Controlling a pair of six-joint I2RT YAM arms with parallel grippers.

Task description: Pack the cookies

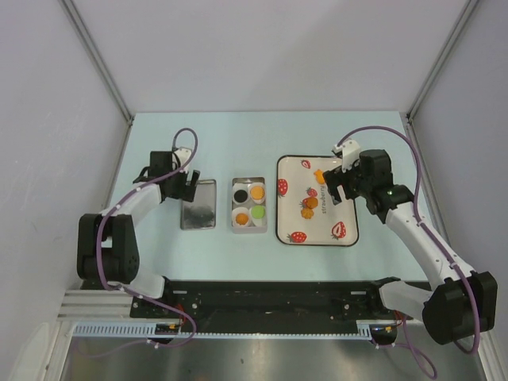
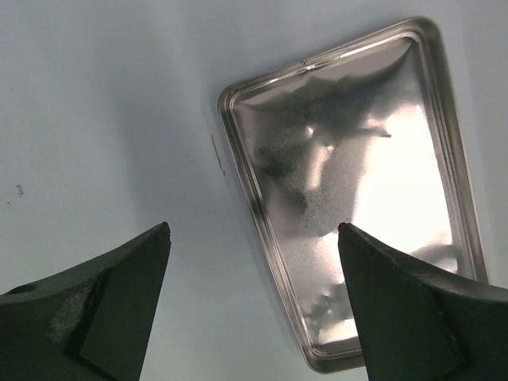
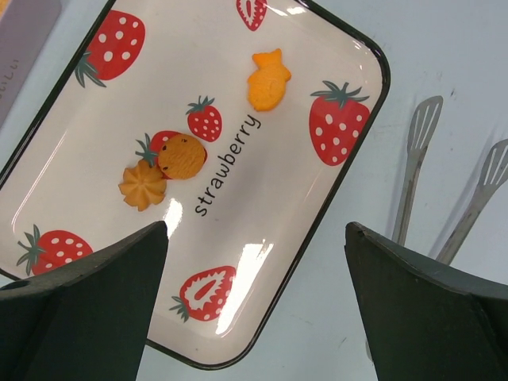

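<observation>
Tongs (image 3: 425,119) partly behind right pincer (image 3: 255,230)

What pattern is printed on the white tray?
The tray shows red strawberries and a black rim; clearest in the right wrist view.

A rectangular metal lid (image 1: 198,204) lay flat on the pale blue worktop (image 1: 238,135). To its right sat a black-rimmed strawberry-printed tray (image 1: 321,216), two slotted metal utensils (image 3: 426,119) lying just beside it.
</observation>
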